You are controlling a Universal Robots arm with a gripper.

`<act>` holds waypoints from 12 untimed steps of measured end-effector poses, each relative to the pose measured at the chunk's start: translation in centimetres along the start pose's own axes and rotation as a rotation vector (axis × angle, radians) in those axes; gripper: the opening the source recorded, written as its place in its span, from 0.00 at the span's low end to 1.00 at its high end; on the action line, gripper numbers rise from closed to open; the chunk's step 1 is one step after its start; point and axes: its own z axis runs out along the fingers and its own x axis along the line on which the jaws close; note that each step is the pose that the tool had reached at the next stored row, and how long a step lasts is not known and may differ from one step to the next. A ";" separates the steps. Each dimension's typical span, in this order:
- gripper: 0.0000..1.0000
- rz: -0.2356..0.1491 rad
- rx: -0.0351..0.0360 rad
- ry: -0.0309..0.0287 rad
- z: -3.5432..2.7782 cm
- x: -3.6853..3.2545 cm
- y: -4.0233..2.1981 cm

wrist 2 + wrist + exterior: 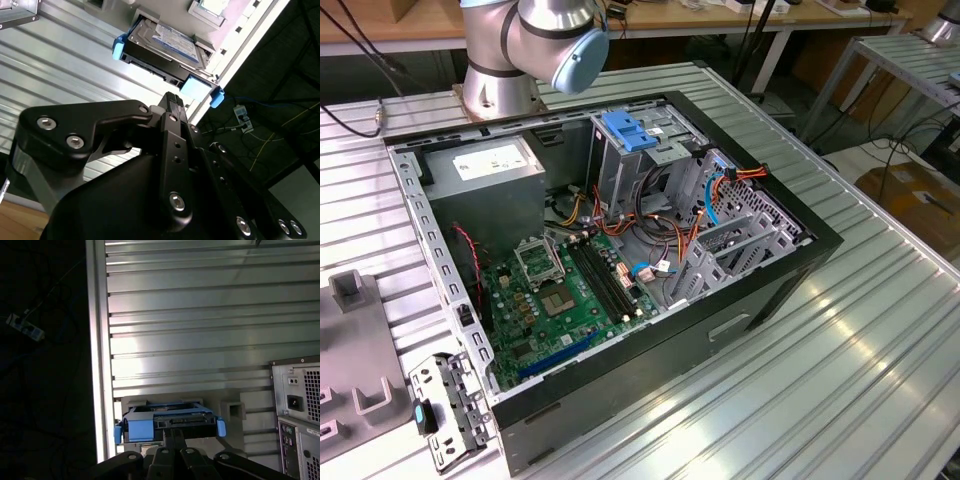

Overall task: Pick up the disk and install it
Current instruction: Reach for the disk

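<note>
The disk (165, 42) is a dark hard drive in a bright blue carrier rail. It lies in a grey holder (232, 410) on the ribbed metal table, close to the table's edge (97, 365). In the first wrist view the disk (165, 418) shows end-on with blue tabs at both corners. My gripper (171, 97) is shut, its black tips well above the middle of the disk's near edge. The gripper (173, 432) does not touch the disk. The arm's base (535, 35) stands behind the open computer case (750, 300).
Inside the case a metal drive cage with a pale-blue latch plate (630, 130) stands upright beside cables and the green motherboard (570, 300). The case's rear panel (297, 405) sits near the holder. A grey fixture (350, 350) and a metal bracket (445, 410) lie at the exterior view's left.
</note>
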 end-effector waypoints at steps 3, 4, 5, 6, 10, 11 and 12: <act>0.11 0.000 0.0000 0.0000 0.00 0.00 0.00; 0.11 0.000 0.0000 0.0000 0.00 0.01 0.00; 0.11 0.000 0.0000 0.0000 0.00 0.01 0.00; 0.11 0.000 0.0000 0.0000 0.00 0.01 0.00; 0.11 0.000 0.0000 0.0002 -0.02 1.74 -0.51; 0.11 0.000 -0.0001 0.0003 -0.01 1.93 -0.78; 0.11 0.000 0.0000 0.0005 -0.01 2.05 -1.00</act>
